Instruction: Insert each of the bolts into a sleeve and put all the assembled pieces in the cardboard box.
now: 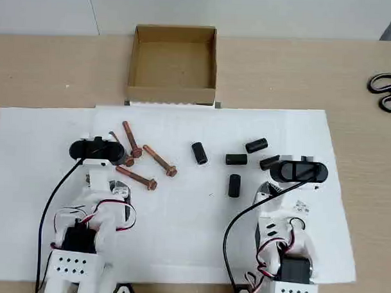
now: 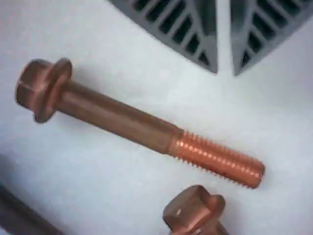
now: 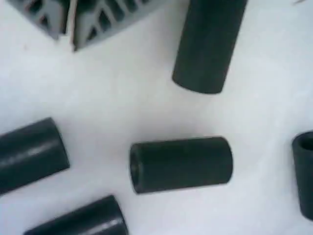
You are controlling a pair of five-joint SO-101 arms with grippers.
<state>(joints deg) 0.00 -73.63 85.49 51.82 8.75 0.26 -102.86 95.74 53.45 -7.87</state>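
1. No bolt is in a sleeve yet, so I think this is the first step.
2. In the high view, the bolts (image 1: 159,161) lie left of middle, the sleeves (image 1: 235,159) right, and the cardboard box (image 1: 171,94) at the top.
3. The left end effector (image 2: 224,71) seems almost closed. The right end effector (image 3: 71,46) is closed. Both hold nothing.
4. Next, the left one likely must open and pinch a bolt.

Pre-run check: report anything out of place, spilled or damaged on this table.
Nothing looks damaged or spilled. The copper bolts and black sleeves lie loose on the white sheet, and the cardboard box stands upright behind it. Only the scissors, far right on the table, look unrelated.
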